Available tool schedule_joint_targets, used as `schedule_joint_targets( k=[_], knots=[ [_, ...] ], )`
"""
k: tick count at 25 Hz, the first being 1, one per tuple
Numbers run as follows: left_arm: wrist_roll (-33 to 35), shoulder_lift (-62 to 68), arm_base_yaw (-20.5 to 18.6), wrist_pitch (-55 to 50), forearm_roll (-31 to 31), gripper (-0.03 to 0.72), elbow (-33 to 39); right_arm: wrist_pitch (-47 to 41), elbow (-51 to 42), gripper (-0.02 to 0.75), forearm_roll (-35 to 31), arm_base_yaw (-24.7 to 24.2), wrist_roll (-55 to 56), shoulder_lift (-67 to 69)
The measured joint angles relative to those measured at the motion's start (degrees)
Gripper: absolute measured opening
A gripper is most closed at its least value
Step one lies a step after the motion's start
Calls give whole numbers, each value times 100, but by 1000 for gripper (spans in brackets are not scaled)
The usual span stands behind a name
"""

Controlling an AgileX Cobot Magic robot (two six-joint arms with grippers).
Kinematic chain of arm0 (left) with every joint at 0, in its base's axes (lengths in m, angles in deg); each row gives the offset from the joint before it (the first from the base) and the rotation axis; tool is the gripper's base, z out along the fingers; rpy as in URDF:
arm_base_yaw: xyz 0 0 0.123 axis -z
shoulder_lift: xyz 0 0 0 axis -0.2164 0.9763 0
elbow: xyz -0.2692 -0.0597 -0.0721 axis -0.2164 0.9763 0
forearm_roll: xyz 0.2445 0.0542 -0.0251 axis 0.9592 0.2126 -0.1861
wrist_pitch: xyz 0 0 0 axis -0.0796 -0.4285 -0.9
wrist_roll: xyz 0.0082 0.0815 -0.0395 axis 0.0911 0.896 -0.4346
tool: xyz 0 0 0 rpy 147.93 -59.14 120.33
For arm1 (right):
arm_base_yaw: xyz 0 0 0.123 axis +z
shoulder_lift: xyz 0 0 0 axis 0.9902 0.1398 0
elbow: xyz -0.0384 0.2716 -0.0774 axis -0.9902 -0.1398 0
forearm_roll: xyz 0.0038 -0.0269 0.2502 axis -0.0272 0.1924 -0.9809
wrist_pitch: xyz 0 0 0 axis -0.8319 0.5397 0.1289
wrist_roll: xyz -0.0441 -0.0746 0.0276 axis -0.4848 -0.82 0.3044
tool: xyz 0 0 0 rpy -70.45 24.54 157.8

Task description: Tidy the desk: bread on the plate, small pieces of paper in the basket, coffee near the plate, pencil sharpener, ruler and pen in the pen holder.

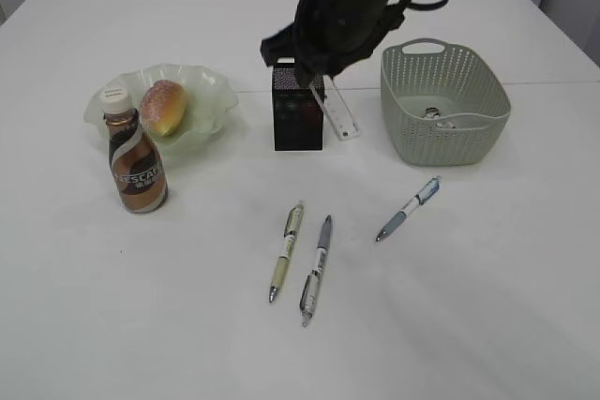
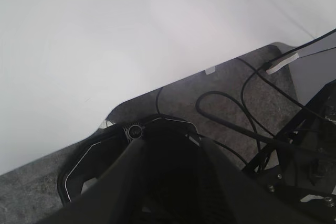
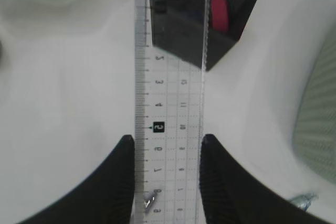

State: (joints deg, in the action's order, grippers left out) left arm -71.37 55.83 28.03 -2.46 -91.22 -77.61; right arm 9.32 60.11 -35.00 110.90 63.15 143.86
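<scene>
the bottle [image 1: 137,162] carries a label reading "nescafe", and the ruler [image 3: 169,114] shows printed numbers along its clear face, with a small black square marked "5" near its middle. the right gripper [image 3: 167,179] is closed on the ruler, one dark finger [image 3: 118,182] pressed to each long edge, and the ruler runs straight out ahead of the fingertips. its far end overlaps the near rim of the black holder [image 3: 210,17], just ahead of the gripper, where something pink [image 3: 219,11] stands inside. in the exterior view the ruler [image 1: 339,111] hangs tilted from the gripper, beside the holder [image 1: 297,108] and between it and the basket [image 1: 445,105], which sits just right of the gripper with a small item in its bottom. left of the gripper, beyond the holder, the bread [image 1: 163,107] lies on the green plate [image 1: 211,91], and the bottle stands touching the plate's near edge. three pens lie well below the gripper on the table [image 1: 487,306]: a yellowish one [image 1: 286,250], a grey one [image 1: 316,269] just beside it, and a blue-and-white one [image 1: 408,208] apart to the right. the left gripper [image 2: 170,182] hangs off the table over dark floor and cables, its jaws parted with nothing between them.
</scene>
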Motion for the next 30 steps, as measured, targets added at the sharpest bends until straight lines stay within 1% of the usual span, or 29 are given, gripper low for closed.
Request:
schedule_joint_targets(
  k=[4, 8, 10, 13, 16, 19, 26, 30],
  knots=[
    [0, 0, 0, 0, 0, 246, 0, 674, -181, 294, 23, 0, 19, -415],
    [0, 0, 0, 0, 0, 246, 0, 1732, -902, 294, 216, 0, 34, -723],
    [0, 0, 0, 0, 0, 246, 0, 2427, -1357, 294, 404, 0, 33, -871],
    [0, 0, 0, 0, 0, 246, 0, 3790, -2110, 294, 660, 0, 37, -1098],
    [0, 0, 0, 0, 0, 246, 0, 5184, -2605, 294, 749, -40, 46, -1185],
    [0, 0, 0, 0, 0, 246, 0, 5826, -2749, 294, 757, -164, 46, -1130],
    [0, 0, 0, 61, 15, 246, 0, 6880, -2765, 294, 771, -573, 36, -698],
    [0, 0, 0, 104, 187, 246, 0, 7704, -2765, 294, 785, -605, 36, -517]
  ],
)
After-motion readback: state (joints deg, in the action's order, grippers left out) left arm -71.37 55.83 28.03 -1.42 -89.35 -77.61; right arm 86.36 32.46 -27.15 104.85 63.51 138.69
